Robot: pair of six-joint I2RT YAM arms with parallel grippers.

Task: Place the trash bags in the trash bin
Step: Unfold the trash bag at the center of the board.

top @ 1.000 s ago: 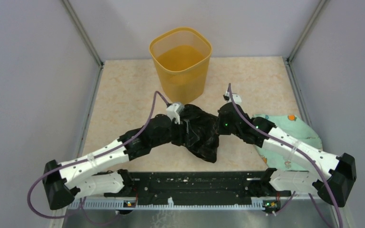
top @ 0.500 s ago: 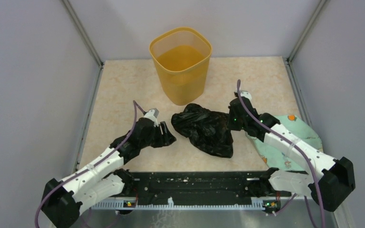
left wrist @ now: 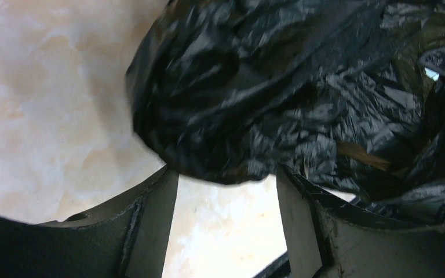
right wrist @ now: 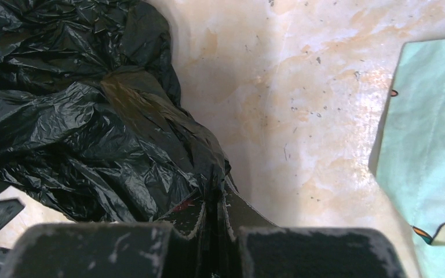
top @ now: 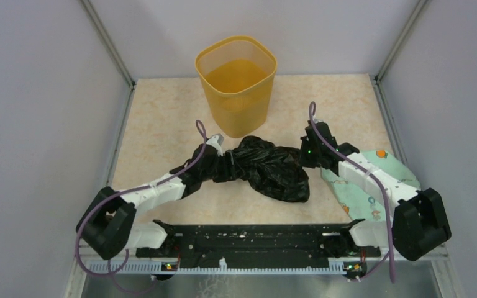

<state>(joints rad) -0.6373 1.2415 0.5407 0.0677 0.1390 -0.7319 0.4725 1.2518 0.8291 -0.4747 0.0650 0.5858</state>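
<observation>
A crinkled black trash bag (top: 270, 169) lies on the table in front of the mustard-yellow trash bin (top: 236, 81), which stands upright at the back. My left gripper (top: 223, 162) is at the bag's left end. In the left wrist view it (left wrist: 226, 180) is open, the trash bag (left wrist: 290, 87) bulges just past its fingertips, and bare table shows between the fingers (left wrist: 150, 226). My right gripper (top: 304, 158) is at the bag's right edge. In the right wrist view it (right wrist: 217, 194) is shut on a fold of the trash bag (right wrist: 81, 127).
A pale green patterned cloth (top: 379, 180) lies flat under the right arm near the right wall; its edge (right wrist: 429, 156) shows in the right wrist view. Grey walls enclose the table (top: 161, 124) on three sides. The black base rail (top: 248, 239) runs along the near edge.
My left arm pulled back to the left, away from the bag, then came back to its left end. The bag spread out to the right, with my right gripper still shut on it.
</observation>
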